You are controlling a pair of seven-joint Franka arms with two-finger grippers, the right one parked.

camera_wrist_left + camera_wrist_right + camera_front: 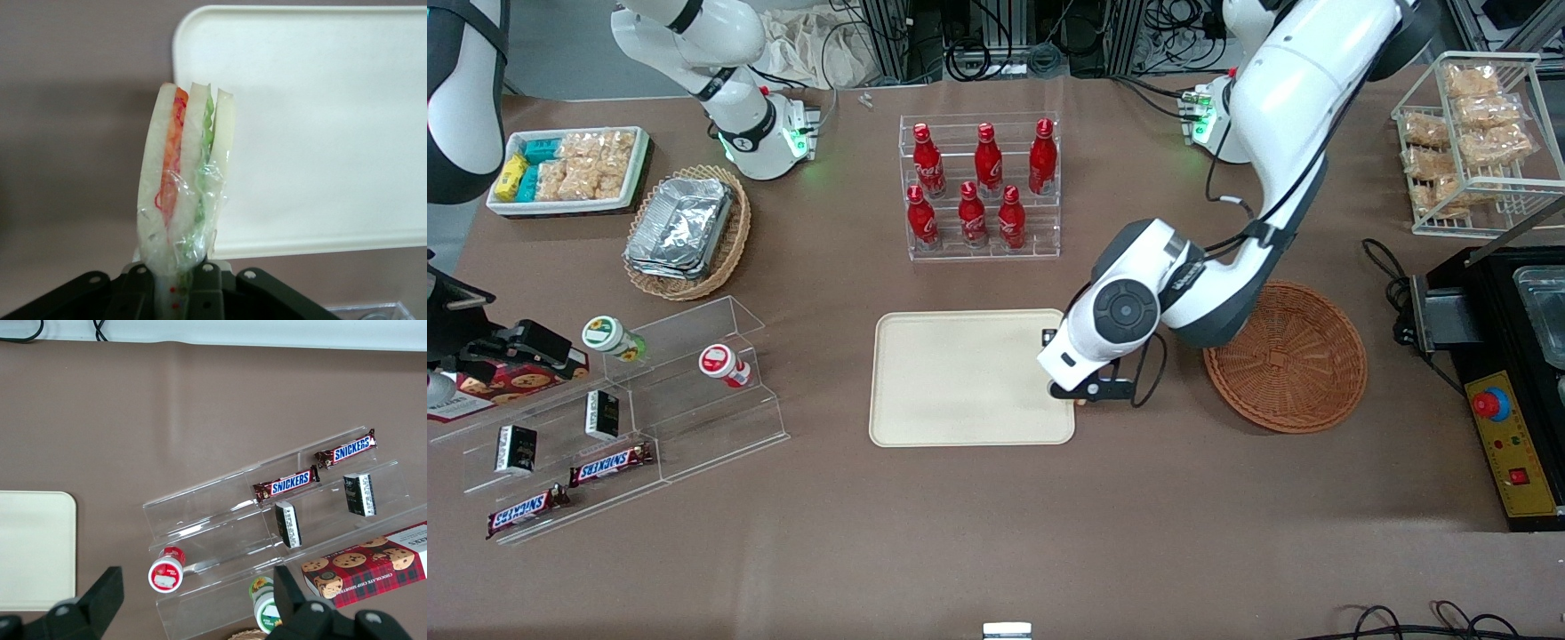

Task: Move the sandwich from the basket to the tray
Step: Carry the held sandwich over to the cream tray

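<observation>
The sandwich [183, 180] was held upright, clamped at its lower end by the gripper [180, 280], its orange-red and green layers shown between pale bread slices. The gripper [1083, 391] was positioned above the tray's [960, 378] edge at about the tray's 3 o'clock, on the side toward the basket [1303, 369]. The basket was seen without contents, at the tray's 3 o'clock. Red bottles [978, 182] were racked at the tray's 12 o'clock.
</observation>
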